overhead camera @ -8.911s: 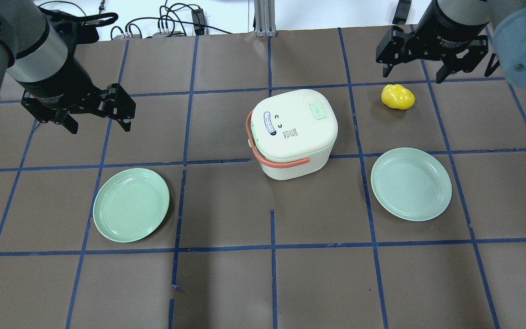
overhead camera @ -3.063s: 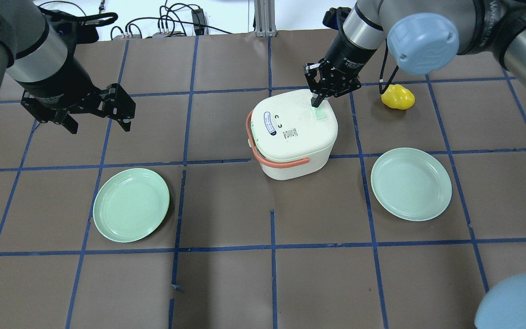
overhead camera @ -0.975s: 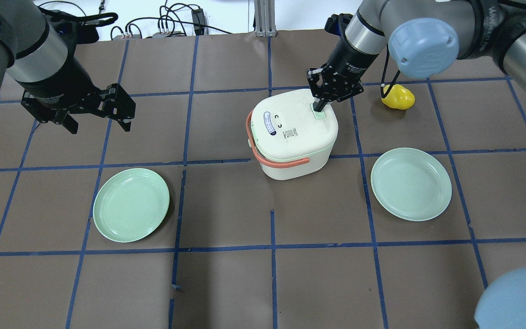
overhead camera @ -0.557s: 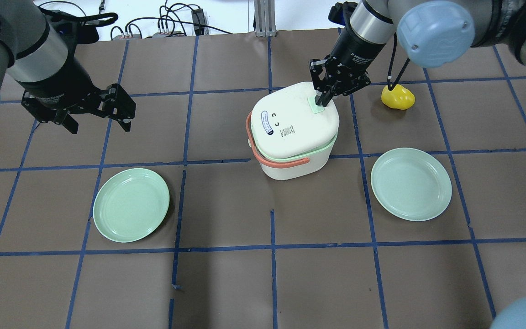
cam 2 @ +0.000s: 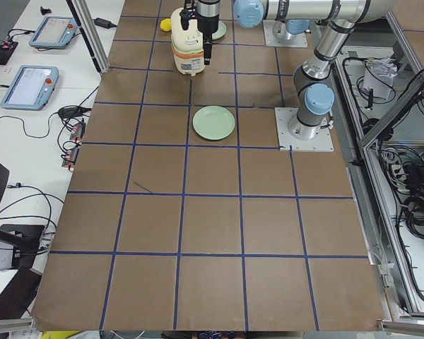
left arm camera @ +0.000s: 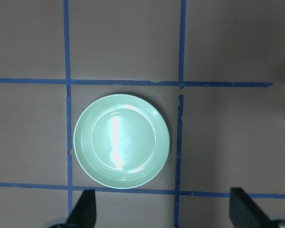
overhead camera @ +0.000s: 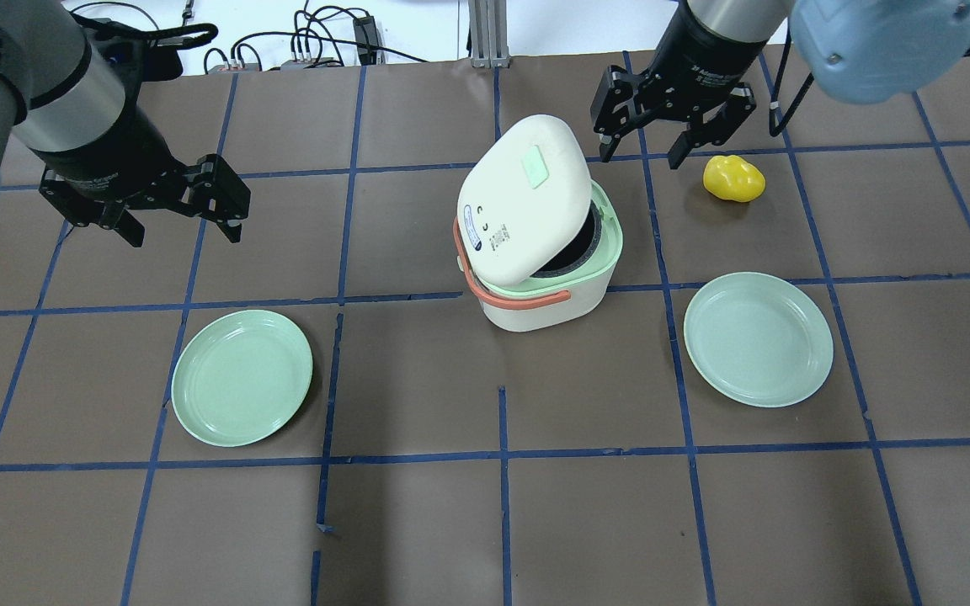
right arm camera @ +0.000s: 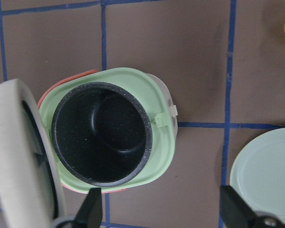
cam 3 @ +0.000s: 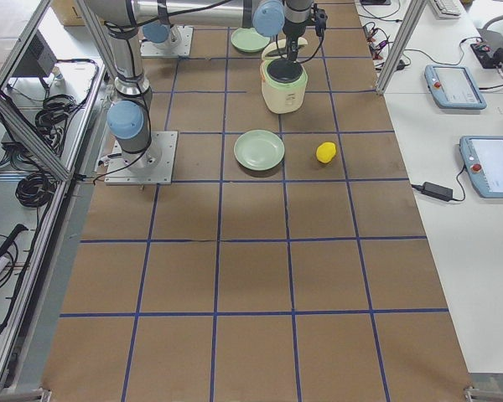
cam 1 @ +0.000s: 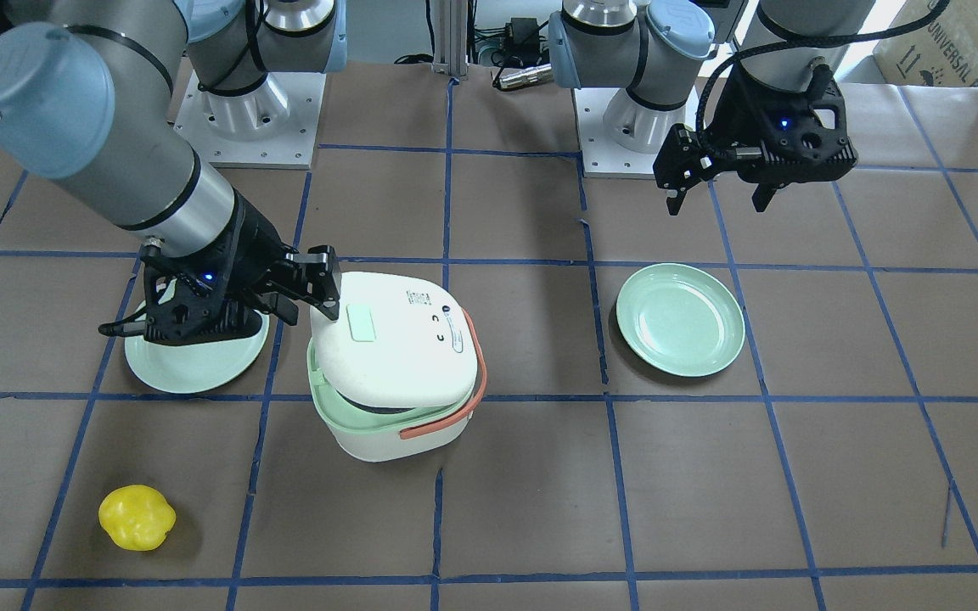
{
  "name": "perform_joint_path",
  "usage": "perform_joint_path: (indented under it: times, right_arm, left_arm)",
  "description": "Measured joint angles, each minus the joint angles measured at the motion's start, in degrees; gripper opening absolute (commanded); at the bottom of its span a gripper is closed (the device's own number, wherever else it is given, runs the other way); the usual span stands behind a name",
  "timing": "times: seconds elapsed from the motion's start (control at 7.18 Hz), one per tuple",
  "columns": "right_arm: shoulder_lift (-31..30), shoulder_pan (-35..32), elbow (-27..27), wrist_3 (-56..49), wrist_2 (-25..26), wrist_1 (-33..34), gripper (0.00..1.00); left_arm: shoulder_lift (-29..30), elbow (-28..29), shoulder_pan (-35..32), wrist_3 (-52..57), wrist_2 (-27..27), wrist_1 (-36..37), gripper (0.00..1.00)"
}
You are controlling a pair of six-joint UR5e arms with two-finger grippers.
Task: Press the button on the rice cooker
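The white rice cooker [overhead camera: 540,299] stands mid-table with an orange handle. Its lid [overhead camera: 519,210] is swung up and tilted, and the pale green button [overhead camera: 536,168] sits on top of the lid. It also shows in the front-facing view [cam 1: 387,424], with the button [cam 1: 362,323] facing up. The right wrist view looks down into the black inner pot [right arm camera: 102,135]. My right gripper [overhead camera: 641,156] is open and empty, hanging just beyond the cooker, clear of the lid. My left gripper [overhead camera: 182,231] is open and empty at the far left.
A yellow pepper-like object [overhead camera: 733,178] lies right of the right gripper. One green plate [overhead camera: 242,377] lies front left and another [overhead camera: 759,338] front right. The left wrist view looks straight down on a plate [left arm camera: 121,140]. Blue tape lines grid the brown table.
The right gripper was shut with its tip on the lid's button. The lid has since popped up and swung open. The gripper has lifted back and opened. The left arm has not moved.
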State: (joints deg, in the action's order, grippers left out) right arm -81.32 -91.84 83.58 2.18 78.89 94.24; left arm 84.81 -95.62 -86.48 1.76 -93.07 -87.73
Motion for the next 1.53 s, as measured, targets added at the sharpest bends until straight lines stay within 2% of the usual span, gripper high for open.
perform_joint_path:
  times: [0.28,0.7,1.53]
  right_arm:
    - [-3.37,1.58,0.34,0.07,4.61,0.11,0.99]
    - [-5.96,2.75,2.28,0.10,7.17,0.07,0.99]
    - [-8.37,3.02,6.43,0.40,7.90,-0.13,0.99]
  left_arm:
    - [0.00,0.00,0.00,0.00,0.00,0.02,1.00]
    - [0.00,0.00,0.00,0.00,0.00,-0.04,1.00]
    - [0.00,0.00,0.00,0.00,0.00,0.01,1.00]
